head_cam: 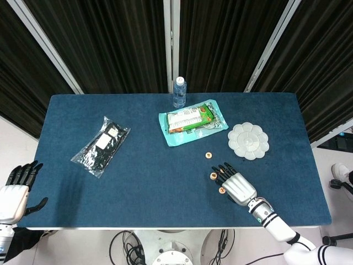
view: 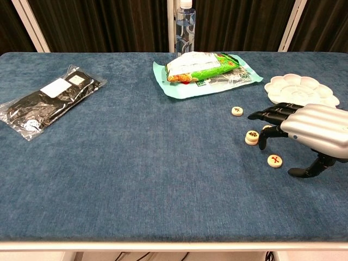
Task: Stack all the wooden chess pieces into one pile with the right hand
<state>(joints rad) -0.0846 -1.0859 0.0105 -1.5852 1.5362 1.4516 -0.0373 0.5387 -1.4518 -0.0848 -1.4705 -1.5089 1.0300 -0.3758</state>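
Several round wooden chess pieces lie right of the table's middle. One piece [view: 237,111] lies alone furthest back. A two-high stack [view: 252,137] sits nearer, and a red-marked piece [view: 275,161] lies closest to the front. Another piece is mostly hidden behind the right hand's fingers. My right hand [view: 310,133] hovers low just right of them, fingers spread and stretched left, thumb pointing down, holding nothing. In the head view the right hand [head_cam: 234,185] has its fingertips by the stack [head_cam: 213,176] and the red-marked piece [head_cam: 222,190]. My left hand [head_cam: 14,193] rests off the table's left front corner, open.
A white flower-shaped palette [head_cam: 248,141] lies behind the right hand. A green snack bag [head_cam: 190,117] on a teal pouch and a water bottle [head_cam: 179,92] stand at the back middle. A black packet [head_cam: 101,146] lies at the left.
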